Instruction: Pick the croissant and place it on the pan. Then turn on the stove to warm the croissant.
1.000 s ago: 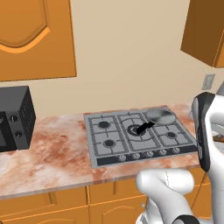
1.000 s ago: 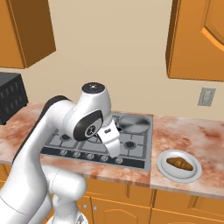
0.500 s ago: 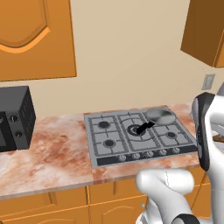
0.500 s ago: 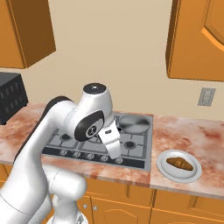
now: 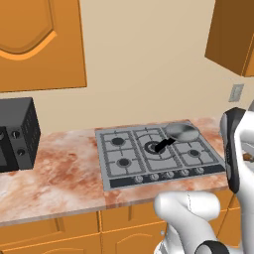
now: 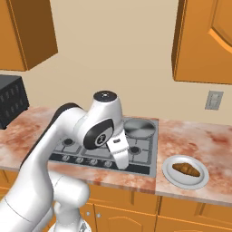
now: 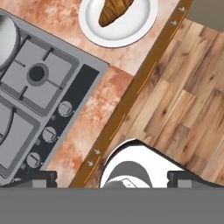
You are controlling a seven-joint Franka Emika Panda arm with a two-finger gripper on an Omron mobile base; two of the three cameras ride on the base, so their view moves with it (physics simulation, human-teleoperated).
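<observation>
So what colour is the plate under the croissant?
White. The plate under the brown croissant shows best in the hand view.

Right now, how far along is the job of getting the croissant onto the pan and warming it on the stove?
Nothing looks done yet. The brown croissant lies on its round white plate, right of the grey gas stove. The small grey metal pan sits empty on a back burner. The open gripper holds nothing. Picking, placing and turning a knob all remain.

Pan dull grey metal; counter mottled reddish stone; plate smooth white; floor wood planks.
</observation>
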